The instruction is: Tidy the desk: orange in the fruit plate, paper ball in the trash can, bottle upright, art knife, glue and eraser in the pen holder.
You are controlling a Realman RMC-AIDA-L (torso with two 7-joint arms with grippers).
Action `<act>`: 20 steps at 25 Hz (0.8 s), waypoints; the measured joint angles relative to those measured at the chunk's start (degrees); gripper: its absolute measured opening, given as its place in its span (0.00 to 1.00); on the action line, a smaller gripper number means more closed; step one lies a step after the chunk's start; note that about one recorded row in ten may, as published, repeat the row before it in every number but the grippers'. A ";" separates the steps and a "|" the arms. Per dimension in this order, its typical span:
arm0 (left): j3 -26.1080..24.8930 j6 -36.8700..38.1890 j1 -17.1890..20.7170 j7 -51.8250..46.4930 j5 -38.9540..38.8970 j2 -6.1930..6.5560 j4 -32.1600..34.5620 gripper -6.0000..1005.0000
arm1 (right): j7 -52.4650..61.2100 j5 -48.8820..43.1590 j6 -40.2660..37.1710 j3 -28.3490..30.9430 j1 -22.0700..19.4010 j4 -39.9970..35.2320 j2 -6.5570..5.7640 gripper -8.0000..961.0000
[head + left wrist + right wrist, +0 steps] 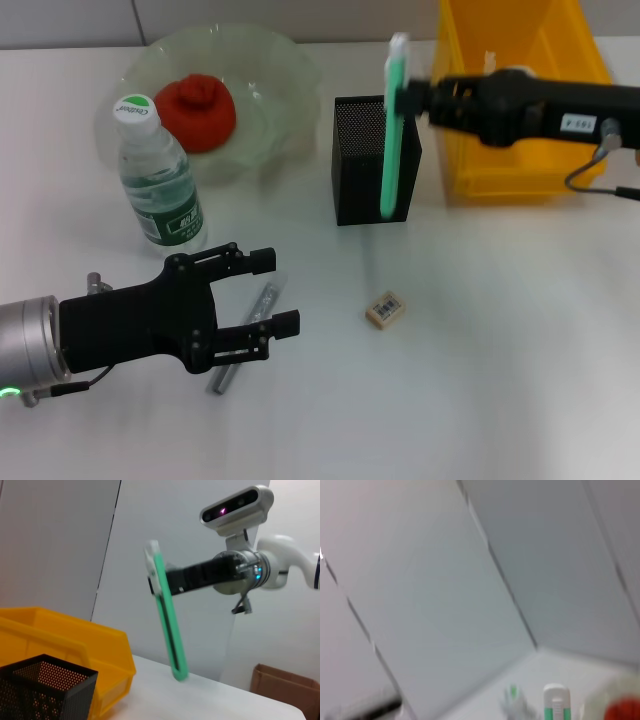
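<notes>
Upright, the green art knife [393, 130] hangs long-axis vertical, pinched near its top by the right pincer [410, 97], beside the pen holder [372, 160]. Only the head view shows the left pincer [270, 292] spread above the tabletop [480, 380].

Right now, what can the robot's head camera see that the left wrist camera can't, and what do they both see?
Of the two, only the head view shows the orange in the fruit plate, the upright bottle, the eraser, a grey stick on the table and the open left end effector over it.

Only the left wrist view shows the robot's right wrist camera and a cardboard box.

Both show the right end effector holding the green stick upright, the pen holder and the trash can.
</notes>
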 joint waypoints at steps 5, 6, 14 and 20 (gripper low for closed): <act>0.00 0.00 0.04 0.04 0.01 0.00 0.00 0.78 | -15.35 8.38 1.05 3.74 2.43 13.19 0.00 0.22; 0.00 0.00 0.06 0.05 0.01 -0.01 0.00 0.78 | -18.08 9.25 1.45 4.19 2.99 15.05 0.00 0.23; 0.00 0.00 0.09 0.09 0.01 -0.09 0.00 0.78 | -35.83 14.80 7.58 5.25 6.59 26.66 0.18 0.24; 0.00 -0.13 0.09 0.09 0.01 -0.09 0.00 0.78 | -39.33 14.99 10.75 4.91 8.00 29.77 0.20 0.24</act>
